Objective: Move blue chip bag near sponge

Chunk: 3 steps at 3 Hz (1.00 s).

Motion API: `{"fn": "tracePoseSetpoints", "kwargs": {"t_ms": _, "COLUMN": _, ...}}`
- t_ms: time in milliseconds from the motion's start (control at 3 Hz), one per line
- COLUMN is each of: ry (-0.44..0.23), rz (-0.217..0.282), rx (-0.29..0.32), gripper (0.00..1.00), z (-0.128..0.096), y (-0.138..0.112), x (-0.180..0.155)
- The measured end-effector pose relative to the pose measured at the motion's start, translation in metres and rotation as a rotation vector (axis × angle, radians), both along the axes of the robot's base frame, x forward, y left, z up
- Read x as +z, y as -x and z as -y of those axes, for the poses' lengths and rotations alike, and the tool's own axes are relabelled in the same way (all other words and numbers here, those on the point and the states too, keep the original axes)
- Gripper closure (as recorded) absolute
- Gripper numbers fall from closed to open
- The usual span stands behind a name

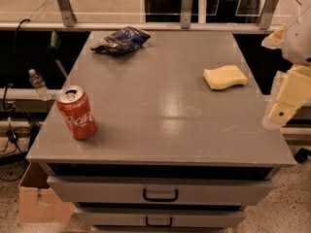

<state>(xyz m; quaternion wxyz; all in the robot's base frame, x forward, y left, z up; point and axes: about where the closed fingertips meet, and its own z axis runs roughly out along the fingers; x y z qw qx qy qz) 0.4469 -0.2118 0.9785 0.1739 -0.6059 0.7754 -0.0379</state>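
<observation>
The cream-coloured gripper (pixel 286 103) hangs off the right edge of the grey cabinet top (pixel 160 130), touching nothing on it, and whether it is released or clenched cannot be told from this view. Nearest to it, the pale yellow sponge (pixel 225 76) lies flat on the right side of the top, while the blue chip bag (pixel 120 40) lies crumpled at the far left corner, well apart from the sponge. A red Coca-Cola can (pixel 77 112) stands upright near the front left edge, above the drawers (pixel 160 191), with a cardboard box (pixel 39 203) on the floor to the left.
</observation>
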Motion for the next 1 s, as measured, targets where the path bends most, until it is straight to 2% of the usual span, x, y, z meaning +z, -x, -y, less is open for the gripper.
{"fn": "tracePoseSetpoints", "kwargs": {"t_ms": 333, "ry": -0.072, "rz": 0.051, "rx": 0.013, "gripper": 0.00, "z": -0.019, "y": -0.041, "x": -0.002}}
{"fn": "tracePoseSetpoints", "kwargs": {"t_ms": 667, "ry": -0.152, "rz": 0.124, "rx": 0.048, "gripper": 0.00, "z": -0.051, "y": -0.094, "x": 0.007}}
{"fn": "tracePoseSetpoints", "kwargs": {"t_ms": 1000, "ry": -0.247, "rz": 0.180, "rx": 0.077, "gripper": 0.00, "z": -0.090, "y": -0.134, "x": 0.037}}
